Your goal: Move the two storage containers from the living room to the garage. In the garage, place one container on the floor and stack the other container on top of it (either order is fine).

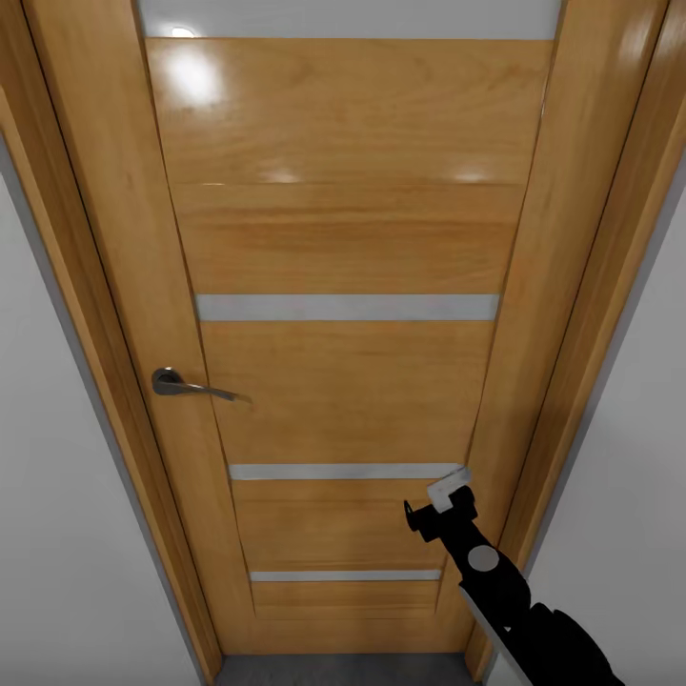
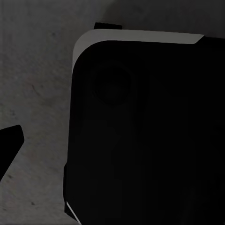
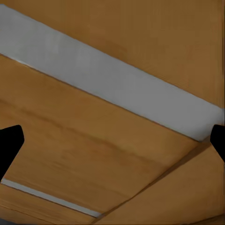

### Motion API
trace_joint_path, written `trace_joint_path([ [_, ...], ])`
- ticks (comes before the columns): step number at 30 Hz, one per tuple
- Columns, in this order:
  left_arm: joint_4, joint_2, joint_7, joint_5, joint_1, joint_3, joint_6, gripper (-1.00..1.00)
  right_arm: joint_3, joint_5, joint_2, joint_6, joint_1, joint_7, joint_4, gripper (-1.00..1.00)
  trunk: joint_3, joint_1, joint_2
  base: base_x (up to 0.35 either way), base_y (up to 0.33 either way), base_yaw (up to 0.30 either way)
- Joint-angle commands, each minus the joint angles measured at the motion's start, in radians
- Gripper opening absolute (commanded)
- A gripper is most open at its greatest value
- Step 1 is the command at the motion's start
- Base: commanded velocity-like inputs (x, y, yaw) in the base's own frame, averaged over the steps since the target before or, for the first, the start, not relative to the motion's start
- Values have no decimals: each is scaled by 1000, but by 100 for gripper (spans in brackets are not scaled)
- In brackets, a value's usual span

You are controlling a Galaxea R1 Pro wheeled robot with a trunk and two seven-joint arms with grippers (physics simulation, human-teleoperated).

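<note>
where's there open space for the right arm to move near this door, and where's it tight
Free: the broad oak door panel between the lever handle and the right frame, and the wall side beyond it. Tight: the right gripper, fingers spread, sits very near the door by a frosted strip.

The closed oak door blocks the way, right claw raised close before it.

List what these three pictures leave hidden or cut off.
- Head view: the oak door with frosted strips is cut off by the top edge.
- Left wrist view: a dark rounded robot part blocks much of the grey concrete floor.
- Right wrist view: the right tool shows its fingertips alone.
</note>
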Motion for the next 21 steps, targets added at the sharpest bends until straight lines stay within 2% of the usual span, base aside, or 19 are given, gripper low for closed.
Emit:
trace_joint_path([
  [1,-1,0,1,10,0,0,0,100,3,-4,0,5,-5,-8,-1,100,-1,0,-1,0,0,0],
  [5,-1,0,1,10,0,0,0,100,4,-3,2,5,-9,-10,-1,100,-1,0,-1,0,0,0],
  [11,-1,-1,1,10,0,0,0,100,5,7,26,5,-30,-10,-1,100,-1,0,-1,0,0,0],
  [15,-1,-1,1,10,0,0,0,100,6,29,48,5,-50,-9,3,100,-1,0,-1,0,0,0],
  [18,-1,-1,1,10,0,0,0,100,7,56,76,5,-53,-9,8,100,-1,0,-1,0,0,0],
  [19,-1,-2,1,10,0,0,-1,100,7,81,91,5,-55,-7,10,100,-1,0,-1,0,0,0],
  [21,-1,-2,1,10,0,0,0,100,7,102,103,5,-61,-5,12,100,-1,0,-1,0,0,0],
])
